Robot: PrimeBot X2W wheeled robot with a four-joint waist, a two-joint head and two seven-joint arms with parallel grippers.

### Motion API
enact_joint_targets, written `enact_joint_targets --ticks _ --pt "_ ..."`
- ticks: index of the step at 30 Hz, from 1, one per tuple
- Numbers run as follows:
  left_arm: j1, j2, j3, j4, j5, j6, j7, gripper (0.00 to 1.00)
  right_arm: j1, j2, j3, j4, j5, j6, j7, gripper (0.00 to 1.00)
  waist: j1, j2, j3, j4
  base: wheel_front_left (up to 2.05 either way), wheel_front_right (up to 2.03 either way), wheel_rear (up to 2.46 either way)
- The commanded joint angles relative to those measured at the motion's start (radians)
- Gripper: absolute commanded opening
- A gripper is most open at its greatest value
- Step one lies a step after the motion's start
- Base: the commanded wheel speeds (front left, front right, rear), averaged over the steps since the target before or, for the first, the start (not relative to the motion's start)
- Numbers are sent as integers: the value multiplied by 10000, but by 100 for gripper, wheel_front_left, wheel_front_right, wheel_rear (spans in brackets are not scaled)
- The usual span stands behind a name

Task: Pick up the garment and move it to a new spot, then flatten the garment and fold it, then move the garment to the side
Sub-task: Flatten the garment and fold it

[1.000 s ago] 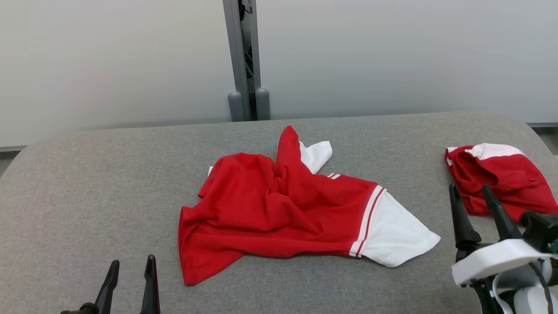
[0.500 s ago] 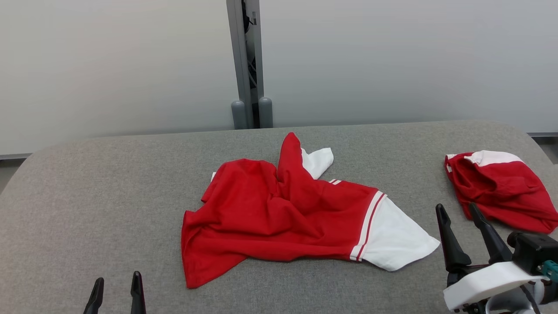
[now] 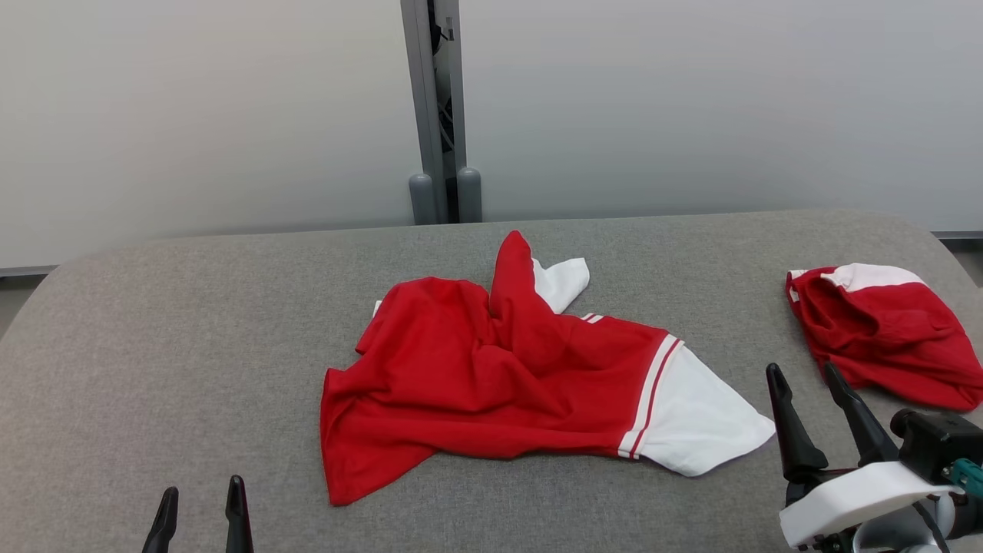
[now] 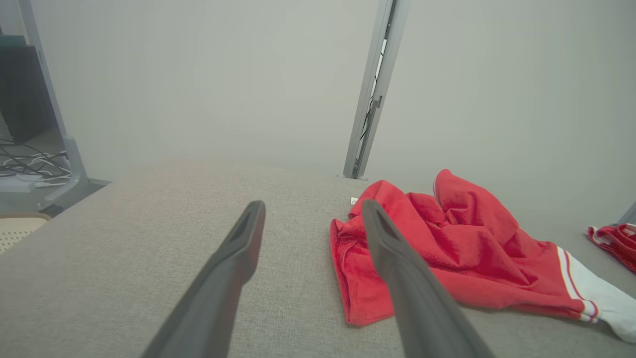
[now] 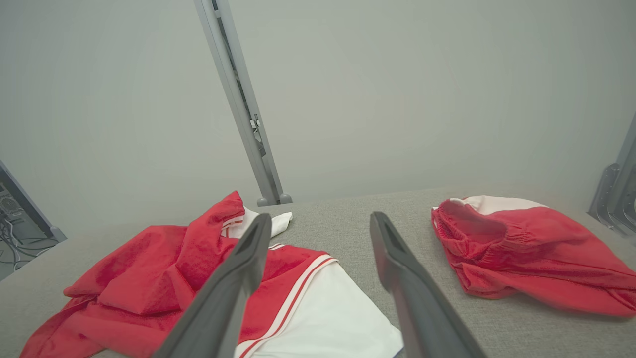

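My left hand (image 3: 202, 486) and right hand (image 3: 802, 369) gape empty; the crumpled red-and-white cloth garment (image 3: 476, 384) lies unflattened, unfolded.

Looks along left gripper (image 4: 313, 204), jaws spread wide with nothing between them, low over grey fabric surface (image 4: 124, 248). Right of the dark fingers (image 4: 233, 268), crumpled red garment (image 4: 462, 238) lying on the surface, white panel with red stripes at its right end, small white tag at its far edge. Right finger crossing in front of garment's left edge; contact impossible to judge. Farther right, at the view's edge, part of second red garment (image 4: 613, 238). Beyond, pale wall (image 4: 198, 74) and grey post (image 4: 375, 89); far left, tangled cables (image 4: 30, 169).
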Motion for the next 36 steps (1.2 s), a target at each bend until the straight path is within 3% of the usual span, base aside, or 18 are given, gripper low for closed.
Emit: enact_joint_targets --ticks 1,8,12,24,36 --pt "-49 15 57 55 96 -84 -38 100 -111 -40 -35 39 -59 1 -37 100 0 0 29 16 0 0 0" --pt "-378 -164 -78 387 -191 -482 -32 100 -187 -43 -13 81 -5 1 9 100 0 0 167 81 0 0 0" --pt "-778 -372 -295 1007 -646 -926 239 100 -245 -45 9 103 36 1 47 100 0 0 273 102 0 0 0" --pt "-2439 -1220 -965 4175 -1727 -2305 927 100 -479 -45 137 35 76 1 45 100 0 0 782 -183 0 0 0" --pt "-3736 -1678 -789 7071 -2342 -3198 570 100 -634 -44 62 15 -21 1 -20 100 0 0 1168 -555 0 0 0"
